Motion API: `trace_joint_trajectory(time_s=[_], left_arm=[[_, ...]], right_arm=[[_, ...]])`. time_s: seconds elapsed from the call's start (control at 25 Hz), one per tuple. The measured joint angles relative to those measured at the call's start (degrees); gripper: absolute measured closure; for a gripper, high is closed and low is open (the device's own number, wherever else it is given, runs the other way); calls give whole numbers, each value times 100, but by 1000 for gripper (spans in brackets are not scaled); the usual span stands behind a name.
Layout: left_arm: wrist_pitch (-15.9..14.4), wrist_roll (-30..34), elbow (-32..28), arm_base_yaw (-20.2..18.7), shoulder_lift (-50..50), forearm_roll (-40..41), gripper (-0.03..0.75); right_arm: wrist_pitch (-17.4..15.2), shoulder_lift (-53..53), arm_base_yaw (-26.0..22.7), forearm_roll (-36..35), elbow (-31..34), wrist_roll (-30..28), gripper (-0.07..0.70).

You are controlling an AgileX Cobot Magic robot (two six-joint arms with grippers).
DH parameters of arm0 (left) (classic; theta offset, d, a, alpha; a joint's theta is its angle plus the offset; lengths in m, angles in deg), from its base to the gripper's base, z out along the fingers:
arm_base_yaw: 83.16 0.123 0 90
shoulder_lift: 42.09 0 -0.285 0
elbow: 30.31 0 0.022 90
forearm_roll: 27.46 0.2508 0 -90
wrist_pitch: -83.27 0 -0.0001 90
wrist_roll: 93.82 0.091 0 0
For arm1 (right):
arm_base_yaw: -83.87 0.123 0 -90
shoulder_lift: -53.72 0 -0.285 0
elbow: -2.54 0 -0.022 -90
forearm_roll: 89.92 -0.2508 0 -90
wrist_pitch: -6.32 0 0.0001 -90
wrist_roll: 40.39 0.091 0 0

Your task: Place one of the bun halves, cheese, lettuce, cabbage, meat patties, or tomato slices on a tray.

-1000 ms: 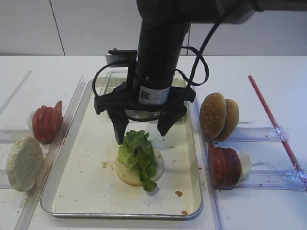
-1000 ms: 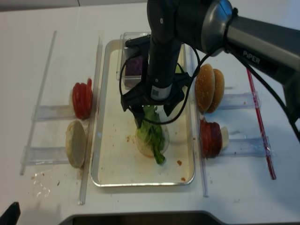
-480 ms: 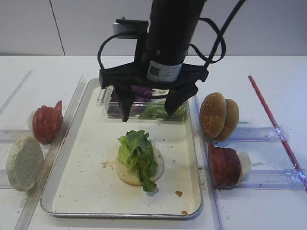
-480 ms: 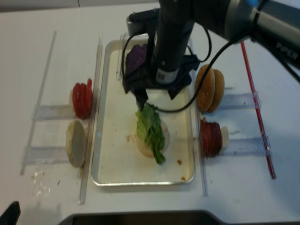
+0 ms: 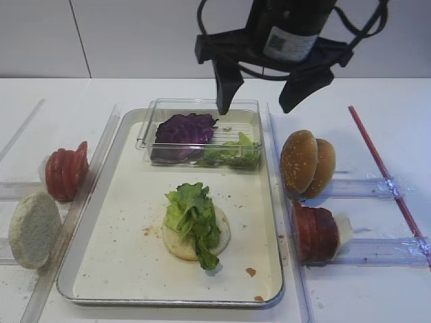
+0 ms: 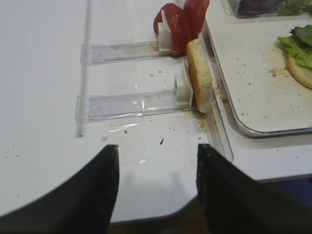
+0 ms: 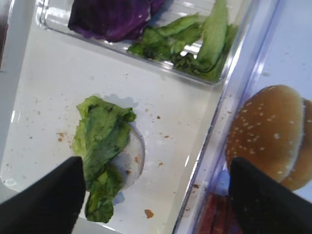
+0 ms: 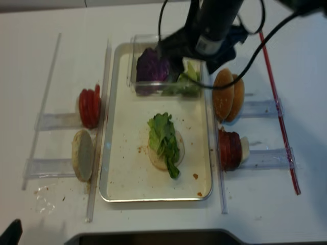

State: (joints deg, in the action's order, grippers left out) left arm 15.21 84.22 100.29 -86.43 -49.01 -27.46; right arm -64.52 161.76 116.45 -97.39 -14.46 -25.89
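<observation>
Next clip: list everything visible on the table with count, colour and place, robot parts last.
tray: one, silver with cream inside, centre.
bun half: one, pale, flat on the tray under the lettuce.
lettuce: one green clump, on that bun half.
clear box: one, at the tray's far end.
cabbage: one purple mound, in the box's left part.
loose lettuce: green leaves, in the box's right part.
tomato slices: two red stacks, left and right of the tray.
pale bun: one, front left.
sesame buns: golden-brown, right.
red strip: one, far right.
right tool: black, open, above the box.
left tool: black, open, off the table's near left.
</observation>
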Motion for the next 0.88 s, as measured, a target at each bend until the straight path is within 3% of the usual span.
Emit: trace_joint_trajectory(time_s=[0.16, 0.52, 0.88], left_arm=[[0, 0, 0, 0, 0, 0, 368], [0, 0, 0, 0, 0, 0, 368], [0, 0, 0, 0, 0, 0, 368]], right_arm=[[0, -313, -348, 84, 232, -106, 15], [-9, -1637, -1512, 265, 1737, -390, 15], [-22, -3079, -2682, 605, 2806, -785, 15]])
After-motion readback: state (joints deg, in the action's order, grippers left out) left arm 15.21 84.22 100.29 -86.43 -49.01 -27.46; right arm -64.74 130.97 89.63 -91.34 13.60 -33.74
